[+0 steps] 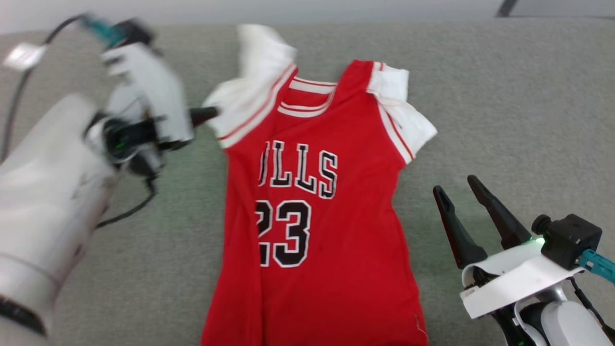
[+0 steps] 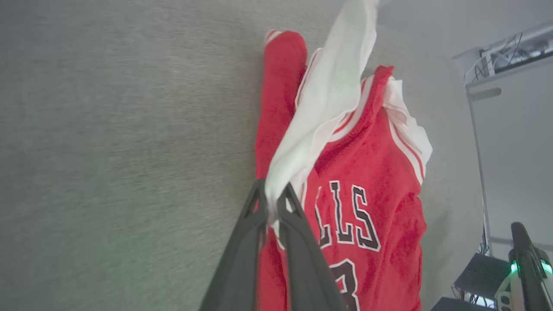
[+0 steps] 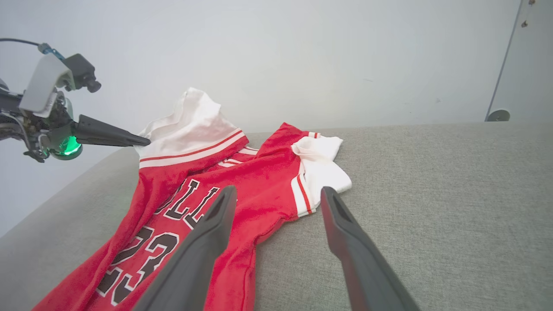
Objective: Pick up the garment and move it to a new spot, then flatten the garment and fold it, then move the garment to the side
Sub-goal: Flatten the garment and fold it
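My left hand (image 2: pixel 272 195) pinches the plush red garment (image 1: pixel 312 192) by its white sleeve edge; right hand (image 1: pixel 455 185) gapes empty above open grey upholstery (image 1: pixel 504 96).

Bright, diffuse light; shadows faint. Head view: red numbered sports jersey (image 1: pixel 346 250) sharp, pale left forearm (image 1: pixel 43 202) motion-blurred. Wrist views bend at edges.

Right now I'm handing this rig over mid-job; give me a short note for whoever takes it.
Jersey: front up on grey cushion, unfolded, white short sleeves at both shoulders.
Left gripper: shut on the white sleeve at the left shoulder, holding it raised.
Right gripper: open, empty, right of the jersey.
Done: mostly spread out.
Left: flatten the shoulders, fold, move aside.
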